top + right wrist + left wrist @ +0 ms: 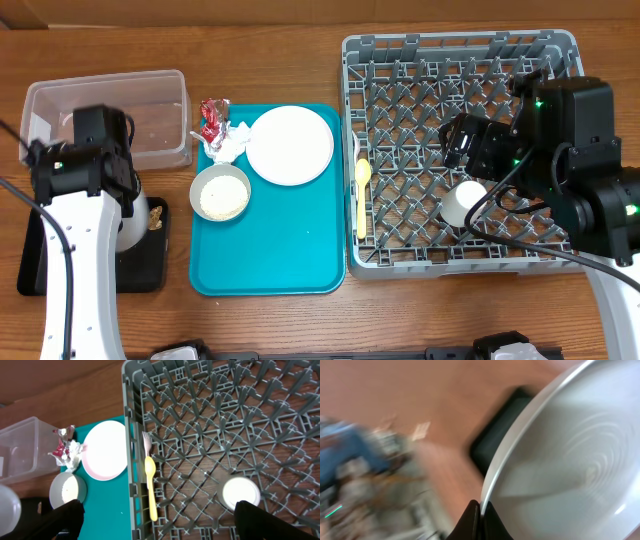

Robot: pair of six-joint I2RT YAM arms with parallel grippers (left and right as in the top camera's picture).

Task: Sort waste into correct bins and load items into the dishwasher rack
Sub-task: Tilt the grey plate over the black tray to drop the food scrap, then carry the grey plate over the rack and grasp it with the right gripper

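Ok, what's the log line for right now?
left claw: shut on grey plate, tilted over black tray | right claw: open above rack | cup: in rack

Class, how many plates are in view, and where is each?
2. The white plate lies on the teal tray; the grey plate is held by its rim in the left gripper, over the black tray. None looks hidden.

Grey plastic rack [400, 120], clear plastic tub [60, 100], wood-grain table [280, 50], glossy plate [570, 460]

A teal tray [270, 250] with rounded corners lies flat near the middle of a brown wooden table [300, 50]. The table's grain runs left to right in the overhead view.
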